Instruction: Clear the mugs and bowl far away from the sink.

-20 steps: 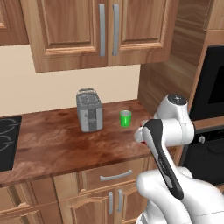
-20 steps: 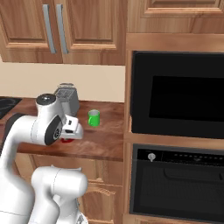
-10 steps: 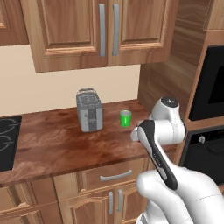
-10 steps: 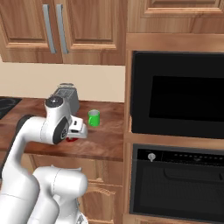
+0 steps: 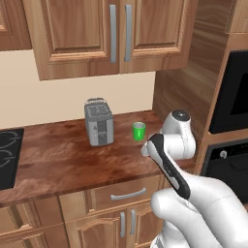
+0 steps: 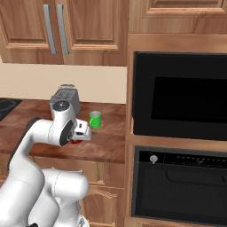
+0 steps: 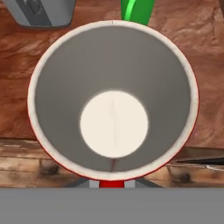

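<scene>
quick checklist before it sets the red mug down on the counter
1. Red mug held in the pincer: ok, the mug's open mouth faces the hand camera and a red edge shows under the hand in the right base view.
2. Mug upright: ok, the hand view looks straight down into it.
3. Green mug out of the way: ok, it stands apart, further back on the counter.
4. Toaster out of the way: ok, off to the left.
5. Mug over the counter, not past its front edge: cannot tell, the edge runs under the mug.
6. Sink nearby: no.
</scene>
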### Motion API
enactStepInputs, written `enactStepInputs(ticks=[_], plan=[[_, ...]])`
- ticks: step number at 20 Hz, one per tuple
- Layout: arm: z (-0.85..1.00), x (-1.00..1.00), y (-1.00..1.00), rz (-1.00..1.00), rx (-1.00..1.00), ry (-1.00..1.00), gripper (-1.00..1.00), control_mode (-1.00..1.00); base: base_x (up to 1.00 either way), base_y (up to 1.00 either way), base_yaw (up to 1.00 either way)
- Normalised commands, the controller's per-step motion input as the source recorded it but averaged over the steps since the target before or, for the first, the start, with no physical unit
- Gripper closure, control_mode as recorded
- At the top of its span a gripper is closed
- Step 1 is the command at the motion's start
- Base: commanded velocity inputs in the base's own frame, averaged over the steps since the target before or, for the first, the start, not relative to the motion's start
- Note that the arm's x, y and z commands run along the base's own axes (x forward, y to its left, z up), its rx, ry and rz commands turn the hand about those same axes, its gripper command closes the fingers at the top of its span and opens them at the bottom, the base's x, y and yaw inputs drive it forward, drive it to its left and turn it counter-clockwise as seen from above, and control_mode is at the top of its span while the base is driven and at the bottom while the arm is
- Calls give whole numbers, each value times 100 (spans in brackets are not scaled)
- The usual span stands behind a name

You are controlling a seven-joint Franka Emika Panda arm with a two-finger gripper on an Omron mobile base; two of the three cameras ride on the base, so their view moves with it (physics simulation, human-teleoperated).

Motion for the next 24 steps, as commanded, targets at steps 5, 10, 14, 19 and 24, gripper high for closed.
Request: enactStepInputs(ticks=[5,10,14,19,24], plan=[[-24,40,7,0,-1,3,100,-100,0,0,0],[-28,33,4,0,0,4,100,-100,0,0,0],[-35,34,5,0,0,6,100,-100,0,0,0],[-32,37,1,0,0,4,100,-100,0,0,0],[-32,37,0,0,0,3,100,-100,0,0,0]])
